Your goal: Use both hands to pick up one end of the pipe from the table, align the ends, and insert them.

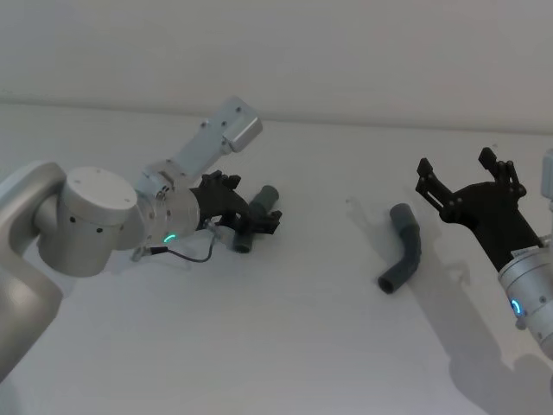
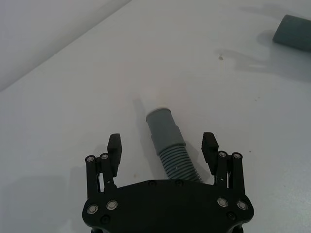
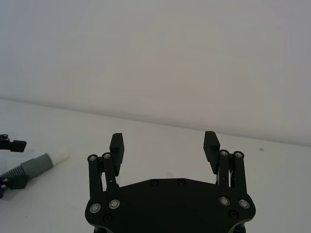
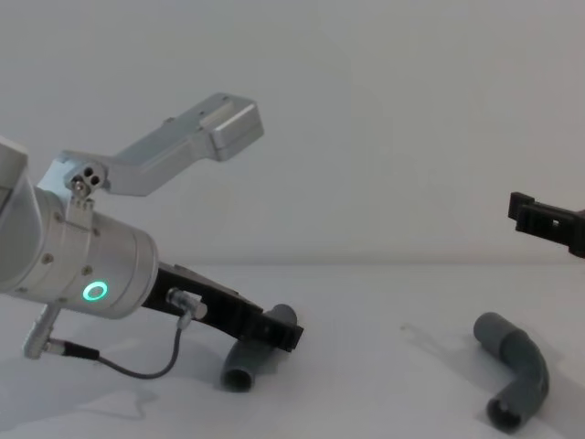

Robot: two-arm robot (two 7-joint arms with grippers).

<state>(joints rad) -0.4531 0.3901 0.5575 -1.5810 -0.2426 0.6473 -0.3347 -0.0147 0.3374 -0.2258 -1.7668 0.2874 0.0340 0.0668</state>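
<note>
The left gripper [image 2: 162, 142] is low over the white table [image 1: 302, 346], left of centre in the head view. Its fingers [image 2: 114, 146] are spread apart on either side of the gently curved pipe piece [image 1: 269, 199], with a gap visible on both sides in the left wrist view. This piece has a ribbed grey body and a white tip [image 2: 159, 105], and it points away from the palm. The elbow pipe piece [image 1: 403, 248] lies free on the table right of centre, well apart from the first piece. The right gripper [image 3: 163, 142] hangs at the right edge of the head view, just right of the elbow piece. Its fingers [image 3: 116, 144] are released wide and hold nothing.
</note>
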